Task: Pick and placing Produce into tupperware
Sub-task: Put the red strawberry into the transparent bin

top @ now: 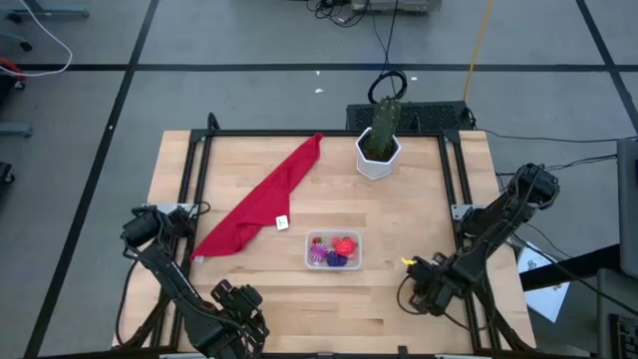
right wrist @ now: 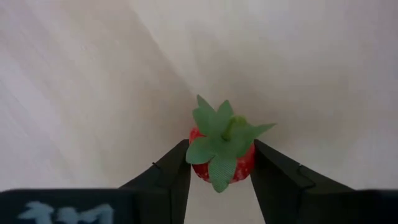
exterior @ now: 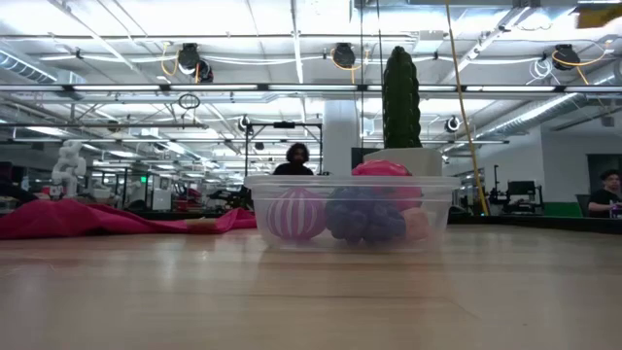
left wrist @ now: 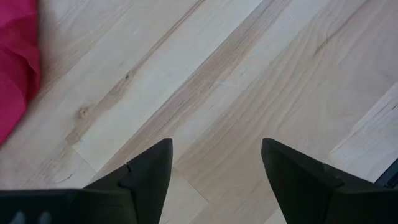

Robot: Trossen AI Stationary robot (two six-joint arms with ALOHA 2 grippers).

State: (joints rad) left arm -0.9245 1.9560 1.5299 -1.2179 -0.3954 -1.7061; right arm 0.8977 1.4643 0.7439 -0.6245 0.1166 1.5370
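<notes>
— While we are looking past the right claw [right wrist: 221,163], we are seeing its two dark fingers [right wrist: 165,180] pressing in on a small red strawberry [right wrist: 222,155], one on each side, with the green leafy cap facing us. Are we agreeing it is clamped?

— We are. Both fingers are touching the berry, and pale wood is showing behind it. From above, that claw [top: 424,291] is sitting low at the table's right front, near the edge.

— And the left claw [left wrist: 214,180]?

— We are seeing its fingers [left wrist: 146,174] standing apart with only bare wooden table [left wrist: 249,74] between them, holding nothing. A bit of the red cloth [left wrist: 15,62] is showing at one side. From above it [top: 237,317] is waiting at the left front.

— Moving farther in, where is the clear container [top: 332,250] sitting?

— We are finding it near the middle of the table, between the two arms, and already holding red, pink and purple toy produce [exterior: 340,209].

— Beyond that?

— The cloth [top: 261,199] is lying slantwise to the left of the container, and a white pot with a green cactus [top: 380,145] is standing near the far edge.
</notes>
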